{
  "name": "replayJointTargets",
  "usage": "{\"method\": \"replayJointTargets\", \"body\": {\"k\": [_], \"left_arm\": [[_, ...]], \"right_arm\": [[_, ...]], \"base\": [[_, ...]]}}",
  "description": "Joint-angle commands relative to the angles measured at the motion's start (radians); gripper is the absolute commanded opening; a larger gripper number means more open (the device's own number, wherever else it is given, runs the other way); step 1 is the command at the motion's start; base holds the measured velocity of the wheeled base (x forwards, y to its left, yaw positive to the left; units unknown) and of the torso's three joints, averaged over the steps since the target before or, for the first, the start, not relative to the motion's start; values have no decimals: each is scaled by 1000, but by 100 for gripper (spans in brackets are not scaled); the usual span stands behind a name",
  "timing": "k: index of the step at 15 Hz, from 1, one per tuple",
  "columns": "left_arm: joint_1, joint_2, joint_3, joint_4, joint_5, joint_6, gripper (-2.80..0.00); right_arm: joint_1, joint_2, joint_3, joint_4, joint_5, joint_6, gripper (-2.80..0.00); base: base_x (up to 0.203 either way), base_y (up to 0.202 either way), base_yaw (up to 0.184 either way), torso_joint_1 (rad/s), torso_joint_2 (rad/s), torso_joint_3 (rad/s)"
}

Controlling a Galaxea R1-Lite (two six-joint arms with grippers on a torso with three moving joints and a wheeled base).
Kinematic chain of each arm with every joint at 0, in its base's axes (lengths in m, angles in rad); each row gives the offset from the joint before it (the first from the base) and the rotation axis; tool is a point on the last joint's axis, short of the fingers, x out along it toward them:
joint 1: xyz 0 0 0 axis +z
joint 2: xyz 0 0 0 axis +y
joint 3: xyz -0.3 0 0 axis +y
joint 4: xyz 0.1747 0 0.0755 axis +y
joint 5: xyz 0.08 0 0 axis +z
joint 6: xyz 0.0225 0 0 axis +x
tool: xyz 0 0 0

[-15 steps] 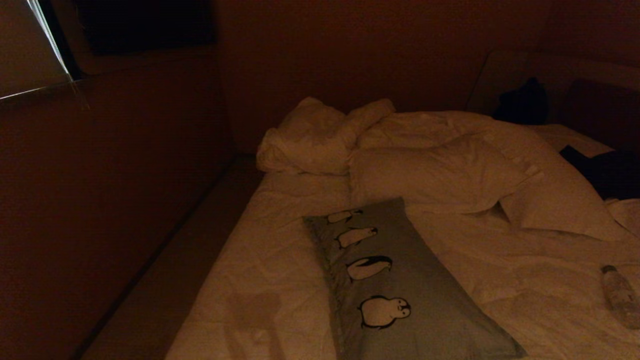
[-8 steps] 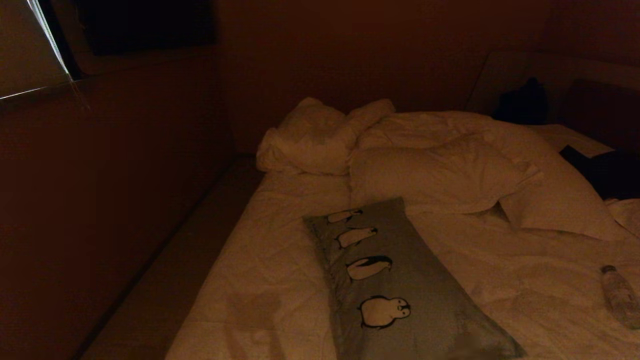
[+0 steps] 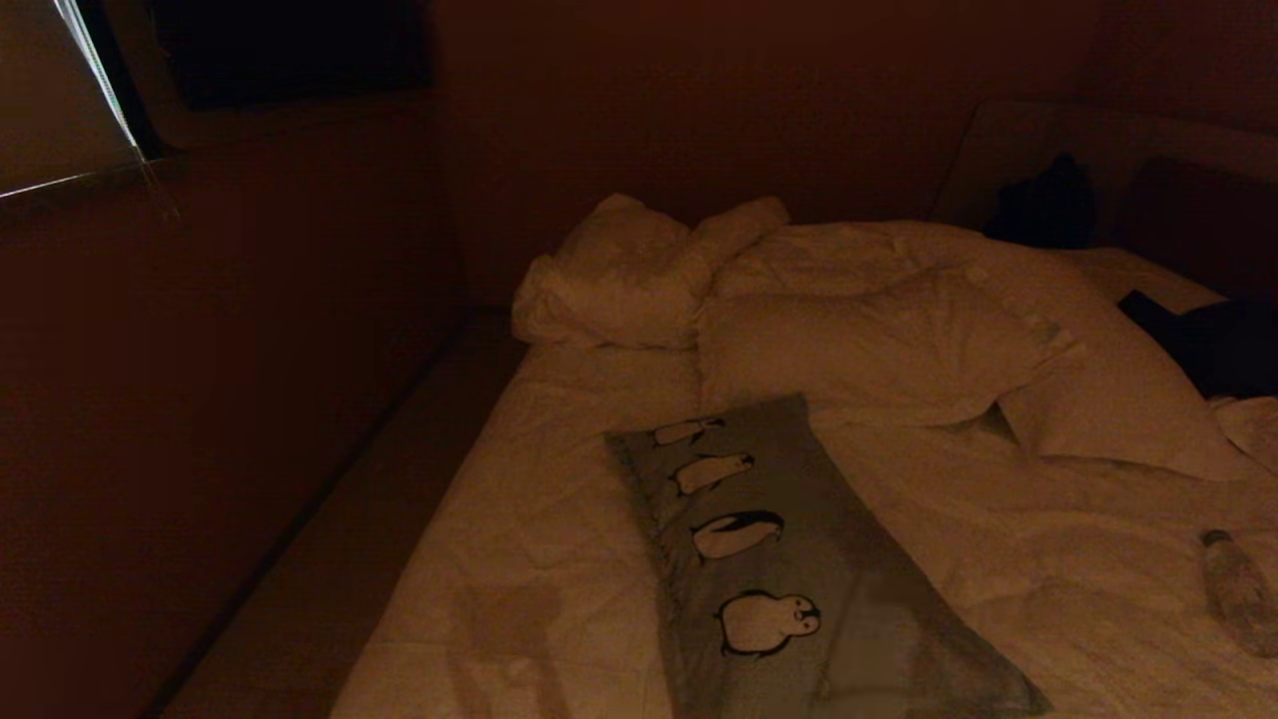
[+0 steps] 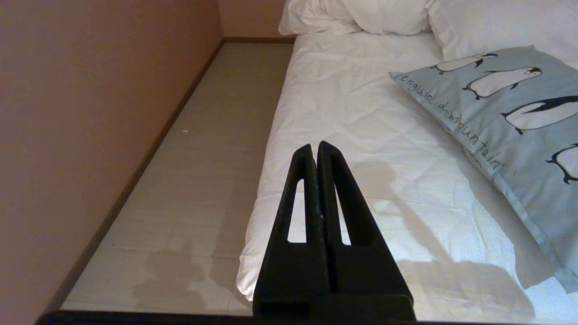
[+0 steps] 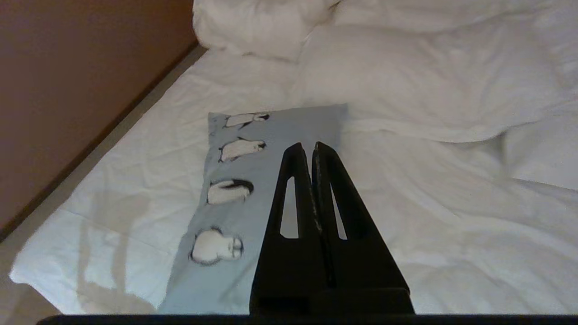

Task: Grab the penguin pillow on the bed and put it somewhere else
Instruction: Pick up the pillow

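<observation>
Right wrist view: right pincer [image 5: 307, 146] clenched, not yet above the pillow [image 5: 253, 180]; unless it opens first, it may just shove the pillow across the bed [image 5: 451, 225].

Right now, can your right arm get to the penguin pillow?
Probably yes. The right gripper hangs away from the penguin pillow with nothing between them, but its fingers are shut and must open first.

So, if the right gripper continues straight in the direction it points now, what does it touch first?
Probably the penguin pillow: the right gripper, shut, points over its grey-blue cover. Beyond the pillow's far edge lies the white duvet. Depth is unclear, so it might pass above the pillow.
</observation>
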Motion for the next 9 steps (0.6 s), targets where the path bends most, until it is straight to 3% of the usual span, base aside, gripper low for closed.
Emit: {"method": "replayJointTargets", "body": {"k": [1,9], "left_arm": [[0,0,0,0,0,0,-280],[1,0,0,0,0,0,-280]], "right_arm": [[3,219,-68,-16,10,1,-280],[123,621,-226,-24,19,2,-280]], "base": [[0,0,0,0,0,0],[0,0,0,0,0,0]]}}
